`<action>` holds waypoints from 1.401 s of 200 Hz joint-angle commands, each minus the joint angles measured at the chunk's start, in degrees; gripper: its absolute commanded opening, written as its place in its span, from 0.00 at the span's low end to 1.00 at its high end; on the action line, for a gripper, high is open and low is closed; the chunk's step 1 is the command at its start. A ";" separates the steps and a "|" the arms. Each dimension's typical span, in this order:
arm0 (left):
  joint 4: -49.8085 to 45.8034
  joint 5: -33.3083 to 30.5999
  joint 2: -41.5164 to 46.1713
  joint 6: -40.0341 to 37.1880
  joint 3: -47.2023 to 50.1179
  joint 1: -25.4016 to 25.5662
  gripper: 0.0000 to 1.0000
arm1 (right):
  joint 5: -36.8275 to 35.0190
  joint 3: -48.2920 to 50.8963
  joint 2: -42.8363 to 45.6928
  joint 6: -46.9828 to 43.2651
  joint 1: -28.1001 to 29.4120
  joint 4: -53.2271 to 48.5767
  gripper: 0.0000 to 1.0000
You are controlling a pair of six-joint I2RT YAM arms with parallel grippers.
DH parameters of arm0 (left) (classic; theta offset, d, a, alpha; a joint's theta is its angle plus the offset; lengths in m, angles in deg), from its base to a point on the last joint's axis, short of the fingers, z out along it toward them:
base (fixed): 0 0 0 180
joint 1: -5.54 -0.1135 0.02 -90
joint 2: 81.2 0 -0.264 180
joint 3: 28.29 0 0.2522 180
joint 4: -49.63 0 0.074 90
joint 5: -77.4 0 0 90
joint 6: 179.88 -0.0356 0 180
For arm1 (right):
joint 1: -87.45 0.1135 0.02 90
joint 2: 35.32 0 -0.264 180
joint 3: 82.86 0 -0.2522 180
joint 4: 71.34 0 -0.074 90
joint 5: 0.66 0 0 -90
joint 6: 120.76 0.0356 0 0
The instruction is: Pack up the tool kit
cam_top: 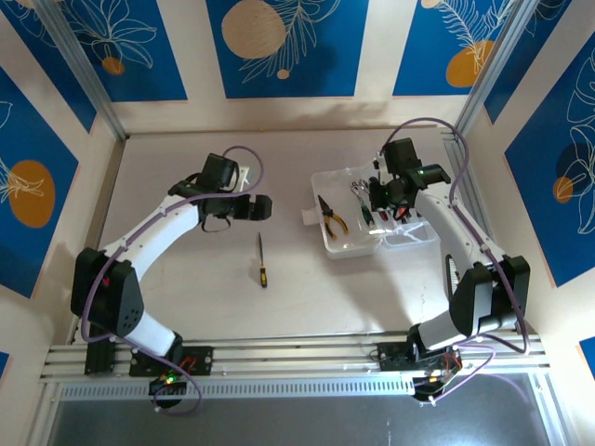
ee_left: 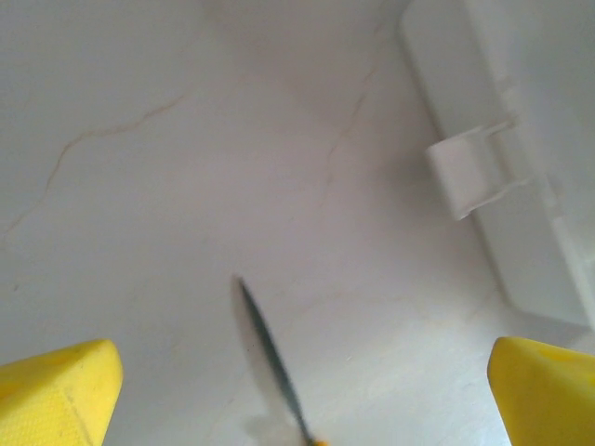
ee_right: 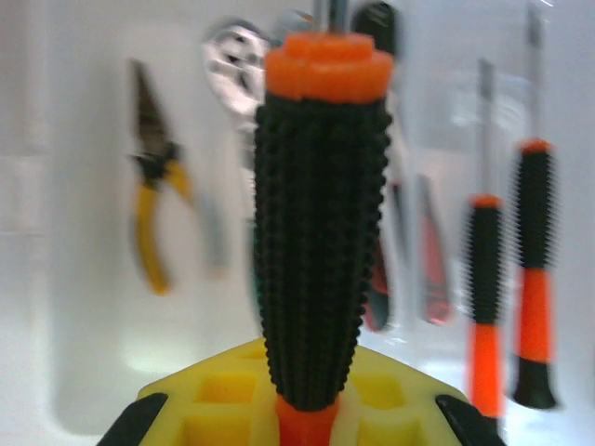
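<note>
l fingers (ee_left: 58, 390) wide nr loose screwdriver (cam_top: 262, 259); r fingers (ee_right: 214, 395) tight on black-orange screwdriver (ee_right: 321, 242) above case (cam_top: 342, 244)

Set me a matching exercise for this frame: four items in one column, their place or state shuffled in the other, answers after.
1. left gripper
2. right gripper
3. pliers
4. loose screwdriver

A. lying in the clear case
B. open, over the table
C. on the bare table between the arms
D. shut on a black-and-orange screwdriver

Pairs: 1-B, 2-D, 3-A, 4-C
</note>
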 commanded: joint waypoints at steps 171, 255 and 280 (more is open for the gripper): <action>-2.52 -1.90 -3.64 -1.50 4.68 0.38 1.00 | -10.69 -1.06 -4.81 -3.07 -1.88 -4.45 0.27; -3.76 -3.83 -4.32 -1.97 6.16 0.88 0.99 | -7.66 -2.60 -0.97 -2.64 -1.57 -5.29 0.57; -4.12 -4.47 -5.45 -1.83 6.96 2.08 0.95 | -4.62 -3.50 1.30 -2.36 -0.89 -5.28 0.87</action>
